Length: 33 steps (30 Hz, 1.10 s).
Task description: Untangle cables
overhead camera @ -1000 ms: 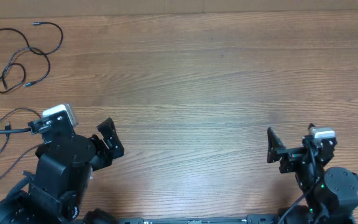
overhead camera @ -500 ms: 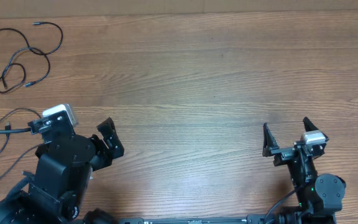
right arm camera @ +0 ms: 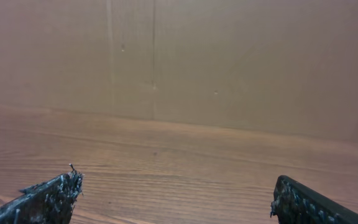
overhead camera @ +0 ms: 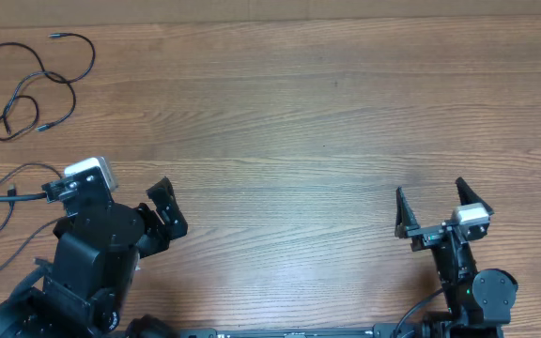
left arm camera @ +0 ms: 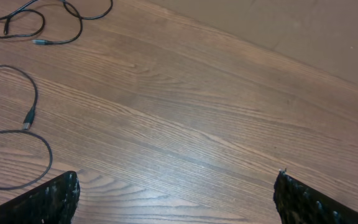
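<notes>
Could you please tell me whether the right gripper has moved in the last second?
Yes. Against the table's wood grain, the right gripper has turned to face straight ahead, its arm sinking slightly toward the table.

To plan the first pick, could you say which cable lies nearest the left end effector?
The loose loop with a plug end, beside the left end effector; the tangled loops lie farther away.

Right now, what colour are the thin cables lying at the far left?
Black. The cables show best in the overhead view.
</notes>
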Each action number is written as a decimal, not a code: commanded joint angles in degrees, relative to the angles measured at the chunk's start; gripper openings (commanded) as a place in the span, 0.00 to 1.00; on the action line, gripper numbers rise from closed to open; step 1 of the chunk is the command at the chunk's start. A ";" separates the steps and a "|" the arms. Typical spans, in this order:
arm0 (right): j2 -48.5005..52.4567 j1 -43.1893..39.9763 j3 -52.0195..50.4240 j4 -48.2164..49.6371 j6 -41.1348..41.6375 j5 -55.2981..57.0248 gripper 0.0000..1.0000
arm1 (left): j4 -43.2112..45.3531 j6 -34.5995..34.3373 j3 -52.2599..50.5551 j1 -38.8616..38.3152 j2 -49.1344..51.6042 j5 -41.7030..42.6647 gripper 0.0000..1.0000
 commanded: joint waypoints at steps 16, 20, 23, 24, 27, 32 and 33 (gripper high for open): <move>-0.94 2.34 -5.95 4.44 0.11 0.00 1.00 | 0.04 -0.81 0.59 -0.11 -0.04 -1.14 1.00; -0.94 1.64 -5.95 3.26 0.11 0.35 1.00 | 0.04 -0.81 0.59 -0.11 -0.04 -1.14 1.00; -0.94 1.64 -5.95 2.56 0.09 0.87 1.00 | 0.04 -0.81 0.59 -0.11 -0.04 -1.14 1.00; -0.94 1.64 -5.95 2.47 0.11 1.09 1.00 | 0.04 -0.81 0.59 -0.11 -0.04 -1.14 1.00; -0.94 1.64 -5.95 2.38 0.15 1.57 1.00 | 0.07 -0.81 0.59 -0.11 -0.04 -1.14 1.00; -0.94 1.81 -5.95 2.21 0.42 1.88 1.00 | 0.04 -0.81 0.59 -0.11 -0.04 -1.14 1.00; -0.94 1.81 -5.92 2.19 0.63 2.16 1.00 | 0.04 -0.81 0.59 -0.11 -0.04 -1.14 1.00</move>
